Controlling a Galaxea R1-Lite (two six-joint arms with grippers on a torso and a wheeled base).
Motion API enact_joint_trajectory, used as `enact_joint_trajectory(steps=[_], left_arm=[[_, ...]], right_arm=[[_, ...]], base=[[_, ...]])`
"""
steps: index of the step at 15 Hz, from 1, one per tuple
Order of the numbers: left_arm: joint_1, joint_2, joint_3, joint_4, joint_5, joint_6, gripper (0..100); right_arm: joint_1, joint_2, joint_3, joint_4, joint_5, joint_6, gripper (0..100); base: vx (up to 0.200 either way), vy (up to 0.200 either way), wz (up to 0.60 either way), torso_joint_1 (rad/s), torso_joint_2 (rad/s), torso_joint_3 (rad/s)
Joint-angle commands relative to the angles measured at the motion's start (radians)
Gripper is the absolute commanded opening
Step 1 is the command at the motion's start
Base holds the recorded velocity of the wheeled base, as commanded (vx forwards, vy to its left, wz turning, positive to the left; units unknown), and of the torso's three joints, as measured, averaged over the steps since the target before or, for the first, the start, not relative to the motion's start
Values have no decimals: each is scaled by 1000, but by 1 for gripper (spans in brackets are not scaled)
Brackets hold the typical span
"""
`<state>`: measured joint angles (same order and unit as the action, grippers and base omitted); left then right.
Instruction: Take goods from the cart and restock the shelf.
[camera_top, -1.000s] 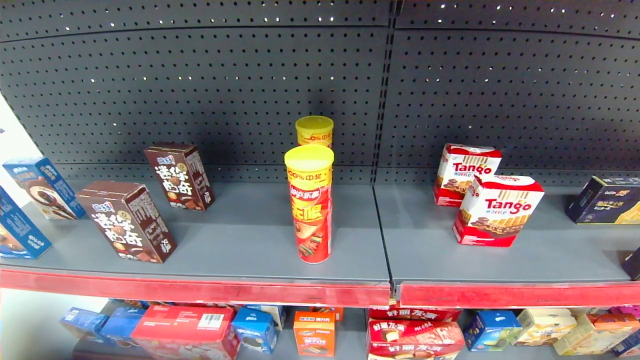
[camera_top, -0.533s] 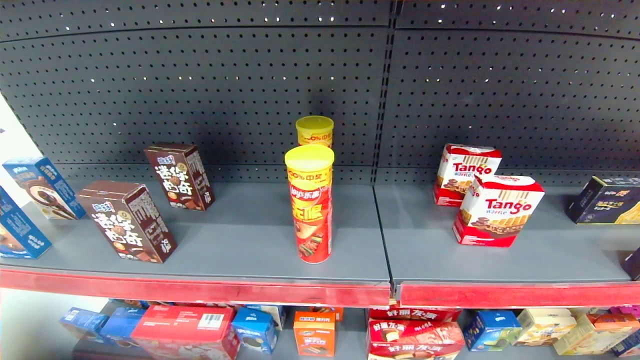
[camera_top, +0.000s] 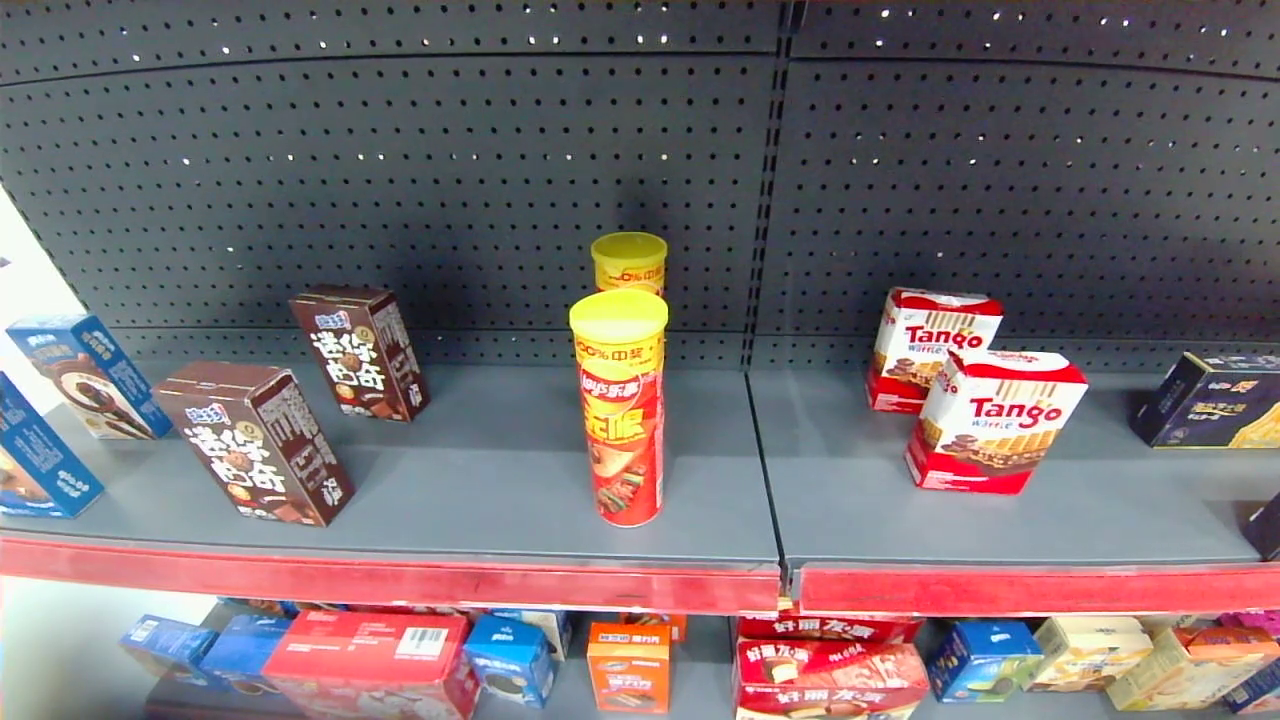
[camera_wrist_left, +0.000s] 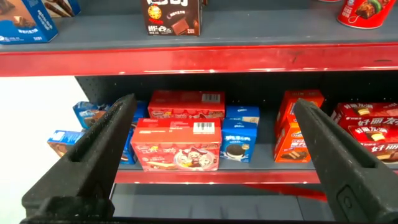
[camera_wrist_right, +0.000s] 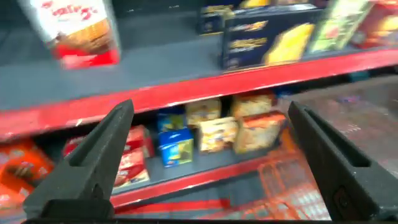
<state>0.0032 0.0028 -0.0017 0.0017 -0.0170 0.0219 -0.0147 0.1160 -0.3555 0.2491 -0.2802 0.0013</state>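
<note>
Shelf (camera_top: 470, 480) unchanged over the last second: chip can (camera_top: 618, 420) upright, front wafer box (camera_top: 990, 420) at its 3 o'clock. My left gripper (camera_wrist_left: 214, 102) and right gripper (camera_wrist_right: 210, 107) stand jaws apart, empty; nothing to restock is in hand.

Grey shelf (camera_top: 480, 470) has two yellow-lidded chip cans standing upright in the middle, the near can (camera_top: 620, 420) right in front of the far can (camera_top: 629, 262). Two brown boxes (camera_top: 255, 440) on the left, two red-and-white wafer boxes (camera_top: 990, 420) on the right, blue boxes (camera_top: 85, 375) at the left edge.
</note>
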Motion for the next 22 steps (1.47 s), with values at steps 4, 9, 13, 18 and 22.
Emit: enact_joint_trajectory(steps=[4, 9, 13, 18, 22], left_arm=[[0, 2, 0, 0, 0, 0, 100], [0, 2, 0, 0, 0, 0, 100], [0, 2, 0, 0, 0, 0, 100], [0, 2, 0, 0, 0, 0, 100], [0, 2, 0, 0, 0, 0, 100]], right_arm=[[9, -101, 214, -163, 79, -43, 100], [15, -116, 348, -301, 85, -43, 100], [15, -116, 348, -301, 121, -12, 100], [15, -116, 348, -300, 279, 32, 100], [15, -116, 349, -304, 213, -23, 100]], base=[[0, 0, 0, 0, 0, 0], [0, 0, 0, 0, 0, 0], [0, 0, 0, 0, 0, 0], [0, 0, 0, 0, 0, 0], [0, 0, 0, 0, 0, 0]])
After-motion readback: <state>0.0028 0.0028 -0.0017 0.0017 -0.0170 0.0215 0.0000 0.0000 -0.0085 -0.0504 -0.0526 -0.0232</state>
